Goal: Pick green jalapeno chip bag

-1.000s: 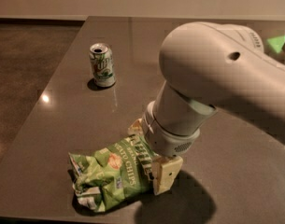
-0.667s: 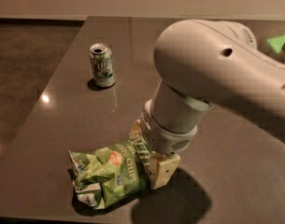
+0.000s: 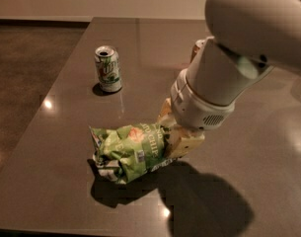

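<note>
The bag (image 3: pixel 128 152), a crumpled light-green foil pouch with white lettering and an orange-red spot, is seen at lower centre of the frame, just above the dark, glossy table (image 3: pixel 268 147). Its left end is bunched into sharp creases, and a dark shadow is cast below it. The gripper (image 3: pixel 169 132) is found at the bag's right end. Its blocky beige fingers (image 3: pixel 183 144) are pressed against the foil from either side, so the bag's end is clamped between them. The smooth, rounded white arm (image 3: pixel 214 78) fills the upper right. A green-and-white can (image 3: pixel 107 68) is stood upright at upper left, well apart from the bag. Small glints of light are reflected in the tabletop.
</note>
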Motion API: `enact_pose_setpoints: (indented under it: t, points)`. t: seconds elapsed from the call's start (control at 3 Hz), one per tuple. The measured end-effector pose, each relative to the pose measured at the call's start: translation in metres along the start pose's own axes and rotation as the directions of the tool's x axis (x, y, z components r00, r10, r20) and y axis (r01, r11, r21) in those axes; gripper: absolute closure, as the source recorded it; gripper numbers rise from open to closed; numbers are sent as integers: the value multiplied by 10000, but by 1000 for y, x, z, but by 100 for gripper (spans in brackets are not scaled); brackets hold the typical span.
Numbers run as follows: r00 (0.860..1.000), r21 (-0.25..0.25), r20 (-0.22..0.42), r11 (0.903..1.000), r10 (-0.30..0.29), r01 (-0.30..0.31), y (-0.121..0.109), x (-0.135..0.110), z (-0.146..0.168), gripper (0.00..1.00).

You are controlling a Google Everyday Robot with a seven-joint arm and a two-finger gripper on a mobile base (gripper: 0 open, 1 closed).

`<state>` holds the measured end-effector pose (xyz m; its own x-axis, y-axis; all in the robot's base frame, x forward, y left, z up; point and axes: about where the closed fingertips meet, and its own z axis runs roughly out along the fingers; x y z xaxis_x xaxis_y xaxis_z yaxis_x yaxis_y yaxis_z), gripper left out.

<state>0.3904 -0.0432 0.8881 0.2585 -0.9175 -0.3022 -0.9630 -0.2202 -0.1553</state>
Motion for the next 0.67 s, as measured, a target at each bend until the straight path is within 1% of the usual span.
enact_pose_setpoints:
  t: [0.33,0.67]
  points:
    - [9912,691,784,9913,1068,-1123,-18,18,-58,100]
    - [9815,1056,1180,9809,1506,-1632,-26,25,-93,100]
